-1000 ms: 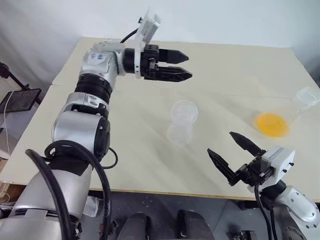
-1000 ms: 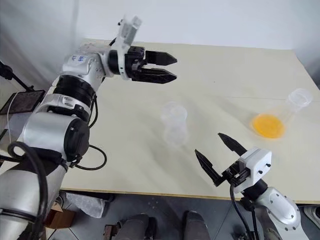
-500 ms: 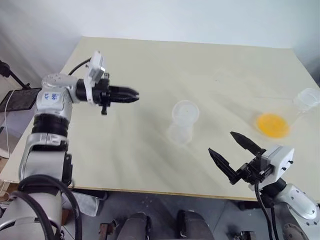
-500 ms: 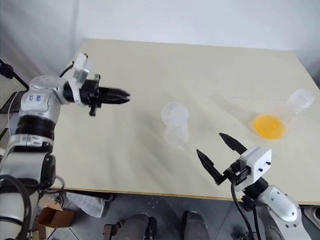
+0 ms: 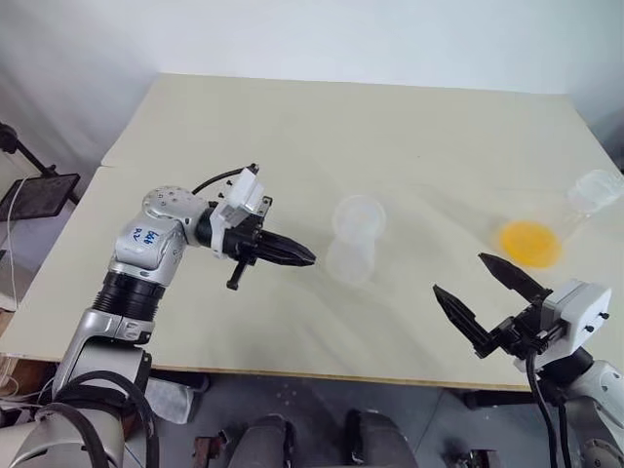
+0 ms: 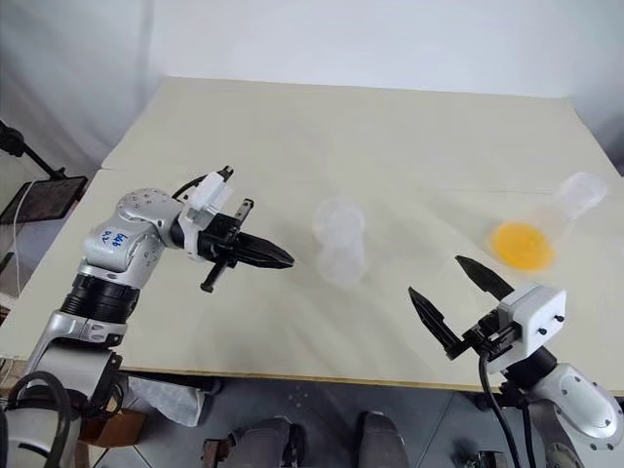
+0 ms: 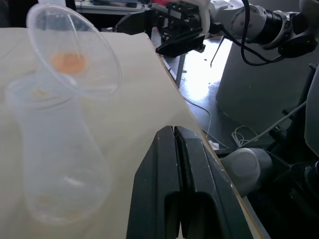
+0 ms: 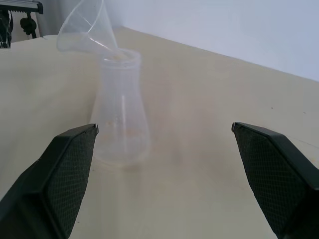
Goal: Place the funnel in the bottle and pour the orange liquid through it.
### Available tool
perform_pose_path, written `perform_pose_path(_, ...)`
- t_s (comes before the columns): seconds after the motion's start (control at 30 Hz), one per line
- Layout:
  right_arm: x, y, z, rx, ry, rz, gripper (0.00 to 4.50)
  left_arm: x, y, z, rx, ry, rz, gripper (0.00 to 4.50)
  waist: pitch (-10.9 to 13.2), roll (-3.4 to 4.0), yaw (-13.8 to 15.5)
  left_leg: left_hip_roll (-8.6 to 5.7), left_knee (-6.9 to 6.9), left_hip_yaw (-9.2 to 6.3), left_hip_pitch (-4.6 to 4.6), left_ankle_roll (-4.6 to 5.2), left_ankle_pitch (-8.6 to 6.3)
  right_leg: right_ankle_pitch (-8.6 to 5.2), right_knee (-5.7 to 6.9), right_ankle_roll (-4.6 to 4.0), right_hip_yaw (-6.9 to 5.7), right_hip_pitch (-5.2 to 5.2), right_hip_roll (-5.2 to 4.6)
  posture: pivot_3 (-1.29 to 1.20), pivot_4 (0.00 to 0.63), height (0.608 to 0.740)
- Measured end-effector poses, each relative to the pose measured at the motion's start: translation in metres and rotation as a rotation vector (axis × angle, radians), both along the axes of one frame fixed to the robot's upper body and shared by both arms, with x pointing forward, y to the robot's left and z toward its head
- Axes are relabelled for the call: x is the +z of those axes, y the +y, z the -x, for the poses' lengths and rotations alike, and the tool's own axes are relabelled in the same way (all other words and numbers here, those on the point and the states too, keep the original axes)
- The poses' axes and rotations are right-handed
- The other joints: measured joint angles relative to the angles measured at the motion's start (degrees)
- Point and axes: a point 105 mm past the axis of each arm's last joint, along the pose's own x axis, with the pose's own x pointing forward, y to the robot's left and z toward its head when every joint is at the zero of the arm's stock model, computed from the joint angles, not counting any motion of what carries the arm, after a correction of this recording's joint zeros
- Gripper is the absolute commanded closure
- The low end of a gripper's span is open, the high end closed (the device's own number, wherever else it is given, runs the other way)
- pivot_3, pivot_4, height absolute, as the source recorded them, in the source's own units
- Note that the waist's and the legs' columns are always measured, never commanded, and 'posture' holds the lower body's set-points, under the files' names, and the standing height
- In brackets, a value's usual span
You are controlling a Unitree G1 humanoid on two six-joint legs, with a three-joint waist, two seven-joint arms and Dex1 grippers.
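While our right gripper [image 5: 490, 296] hangs over the near edge of the table [image 5: 292, 127], nearer than the bottle [image 5: 351, 255] and to its right, its fingers stand wide apart with nothing between them. Our left gripper [image 5: 304, 258], just left of the bottle, has its fingers pressed together and empty. We note the funnel [image 8: 89, 34] sitting tilted in the bottle's mouth. Well right of the bottle and slightly farther, the orange liquid [image 5: 529, 242] pools in a clear flask [image 5: 575, 210].
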Motion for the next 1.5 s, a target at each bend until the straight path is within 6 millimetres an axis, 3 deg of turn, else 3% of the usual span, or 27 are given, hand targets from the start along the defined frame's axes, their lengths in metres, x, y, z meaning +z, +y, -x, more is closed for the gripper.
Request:
perform_pose_path(0.27,0.002,0.001,-0.002,-0.005,-0.009,-0.006,0.00,-0.013,-0.029,0.003,-0.075,-0.010,0.006,4.46,0.0,0.00,0.3,-0.06,0.02,0.00,-0.03,0.03,0.01,0.00,-0.02,0.00,-0.01,0.01,-0.05,0.00,0.150,0.740)
perform_pose_path(0.47,0.000,0.003,-0.001,-0.006,-0.006,-0.019,0.00,-0.010,-0.042,-0.001,-0.096,-0.033,0.028,4.46,0.0,0.00,0.2,-0.05,0.02,0.01,-0.03,0.03,0.01,0.00,-0.03,0.00,-0.06,0.00,-0.03,0.00,0.150,0.740)
perform_pose_path(1.5,-0.002,0.006,-0.002,-0.024,-0.003,-0.038,0.00,0.001,-0.064,-0.024,-0.061,-0.209,0.106,4.46,0.0,0.00,0.3,-0.06,0.01,0.01,-0.06,0.04,0.02,0.00,-0.07,0.01,-0.14,0.00,-0.04,0.00,0.150,0.740)
